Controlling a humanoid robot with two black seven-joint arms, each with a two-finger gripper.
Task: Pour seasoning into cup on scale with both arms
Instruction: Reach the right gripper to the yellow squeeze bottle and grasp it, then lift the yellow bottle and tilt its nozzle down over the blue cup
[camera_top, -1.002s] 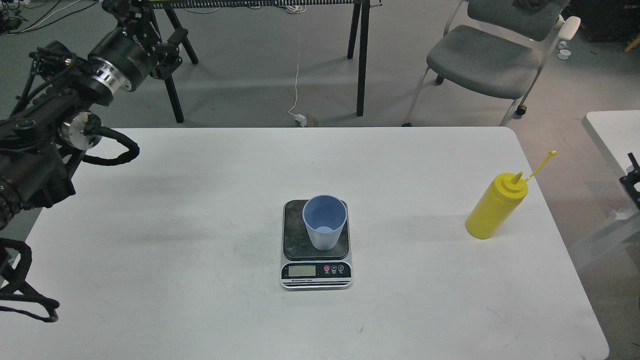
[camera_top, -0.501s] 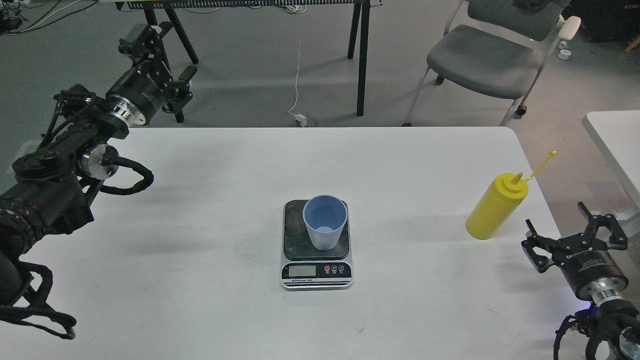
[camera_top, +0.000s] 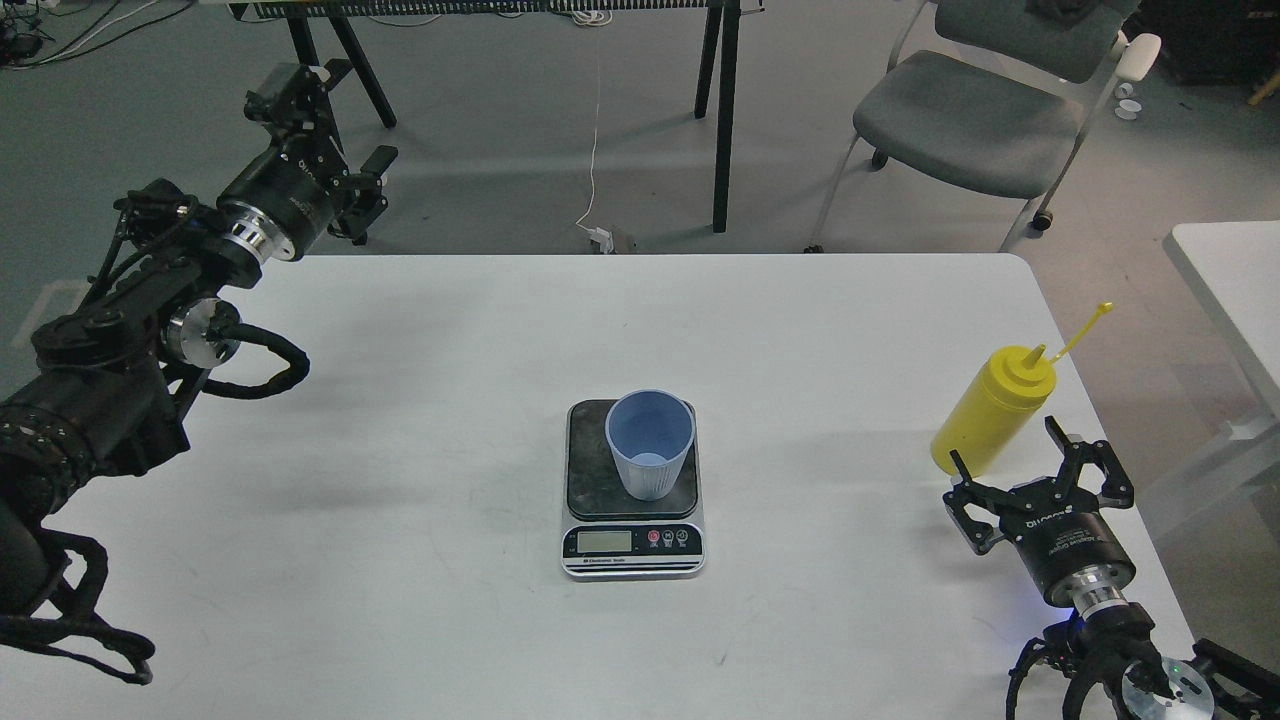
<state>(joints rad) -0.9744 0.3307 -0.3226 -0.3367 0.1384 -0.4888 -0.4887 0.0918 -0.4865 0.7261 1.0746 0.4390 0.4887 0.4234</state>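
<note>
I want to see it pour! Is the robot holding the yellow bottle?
No, the yellow bottle stands alone on the table; the right gripper sits open just below it.

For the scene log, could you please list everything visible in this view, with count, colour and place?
White rectangular table: one, white, fills the foreground.
Flat digital kitchen scale: one, dark grey plate with silver front panel, table centre.
Light blue plastic tumbler cup: one, light blue, upright on the scale's plate, looks empty.
Yellow plastic squeeze bottle: one, yellow, upright near the table's right edge, cap strap sticking out.
Grey padded chair: one, grey, floor behind the table, upper right.
Black-legged bench: one, black legs, floor at the top.
Second white table: one, white, far right edge.
Left gripper: one, black, open, beyond the table's far left corner.
Right gripper: one, black, open, just below the bottle, not touching.
</note>
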